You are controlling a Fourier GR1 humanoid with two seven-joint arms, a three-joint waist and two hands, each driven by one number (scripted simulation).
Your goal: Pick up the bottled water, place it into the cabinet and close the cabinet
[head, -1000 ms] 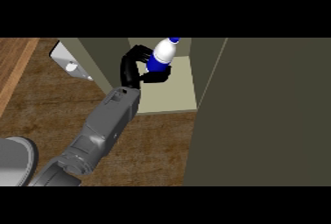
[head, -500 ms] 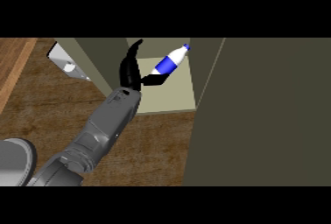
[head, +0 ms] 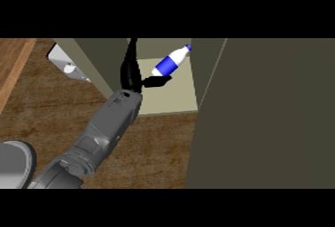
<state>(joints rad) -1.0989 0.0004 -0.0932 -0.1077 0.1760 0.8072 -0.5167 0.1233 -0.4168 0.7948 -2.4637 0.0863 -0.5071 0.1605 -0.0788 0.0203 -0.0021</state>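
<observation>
The bottled water (head: 171, 62), white with a blue label and blue cap, is inside the open cabinet (head: 171, 101), leaning with its cap toward the upper right. My left hand (head: 133, 73) is just left of it, fingers straight and reaching deep into the cabinet. The thumb sticks out to the right, at or just below the bottle's base. Nothing is curled round the bottle. My right hand does not show.
The cabinet's open door (head: 268, 115) is a large dark panel filling the right side. The cabinet's left wall (head: 98, 62) stands beside my forearm. A white object (head: 67, 66) lies at the upper left. A grey round shape (head: 13, 164) at lower left is part of my own body.
One second ago my left hand was curled round the upright bottle. Its fingers have straightened and come away, and the bottle has tipped over to the right inside the cabinet.
</observation>
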